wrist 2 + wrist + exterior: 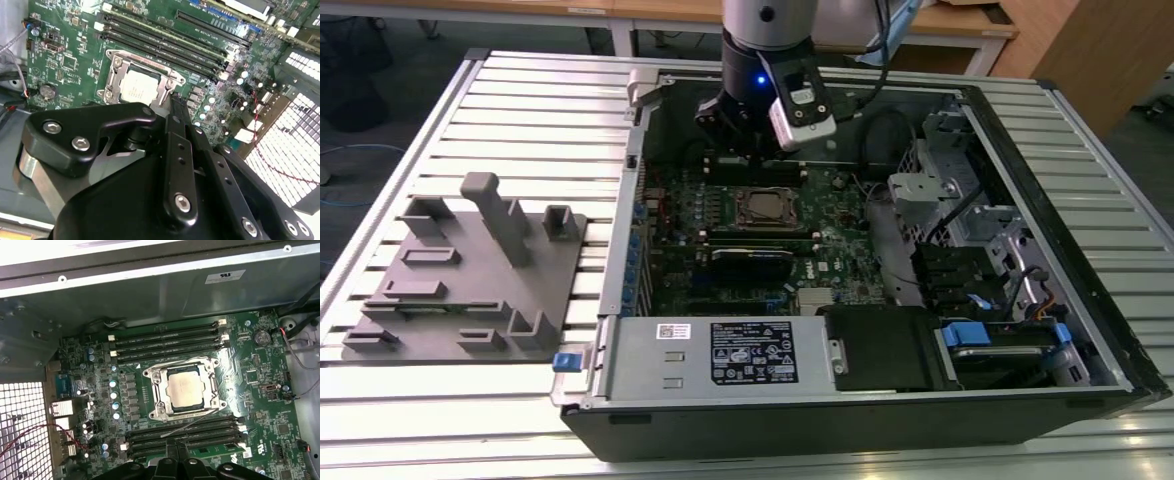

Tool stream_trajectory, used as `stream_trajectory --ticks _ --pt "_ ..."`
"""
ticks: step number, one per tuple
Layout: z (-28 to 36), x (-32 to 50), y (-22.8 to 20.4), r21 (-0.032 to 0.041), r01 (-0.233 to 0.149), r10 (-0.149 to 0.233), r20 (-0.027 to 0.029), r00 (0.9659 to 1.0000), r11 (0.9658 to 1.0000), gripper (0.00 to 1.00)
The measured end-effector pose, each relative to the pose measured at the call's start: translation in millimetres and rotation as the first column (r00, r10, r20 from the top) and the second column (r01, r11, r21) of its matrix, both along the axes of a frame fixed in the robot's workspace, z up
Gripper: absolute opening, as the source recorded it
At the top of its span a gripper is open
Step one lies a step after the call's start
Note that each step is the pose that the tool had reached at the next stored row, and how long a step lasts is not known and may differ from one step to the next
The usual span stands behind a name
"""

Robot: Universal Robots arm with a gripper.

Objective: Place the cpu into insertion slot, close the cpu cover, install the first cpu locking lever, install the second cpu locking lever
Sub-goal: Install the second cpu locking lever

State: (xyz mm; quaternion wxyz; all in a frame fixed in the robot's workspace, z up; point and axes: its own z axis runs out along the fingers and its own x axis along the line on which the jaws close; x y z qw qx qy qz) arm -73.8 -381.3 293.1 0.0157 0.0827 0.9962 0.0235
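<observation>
Silver cpu cover (184, 390) frames the dull grey cpu (185, 389).

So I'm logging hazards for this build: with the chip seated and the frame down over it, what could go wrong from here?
1. The thin wire locking lever crosses the black memory slots, so it could snag there.
2. The black gripper hangs over the silver metal cpu cover; a low pass might scrape the silver-grey square cpu.

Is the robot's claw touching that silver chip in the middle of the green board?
Apart. In the first wrist view the end effector sits well clear of the cpu, with rows of black memory slots lying between them.
</observation>
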Motion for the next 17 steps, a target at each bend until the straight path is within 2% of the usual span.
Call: stream_trajectory --ticks 4,9,13,17 --pt "-0.7 0.0 0.0 0.0004 0.000 0.000 0.0003 1.0000 1.0000 0.11" --pt "-8.1 0.0 0.0 0.0002 0.000 0.000 0.0022 1.0000 1.0000 0.11" --pt "-9.1 0.0 0.0 -0.0004 0.000 0.000 0.0024 1.0000 1.0000 0.11" --pt "-16.1 0.0 0.0 -0.0005 0.000 0.000 0.0045 1.0000 1.0000 0.11"
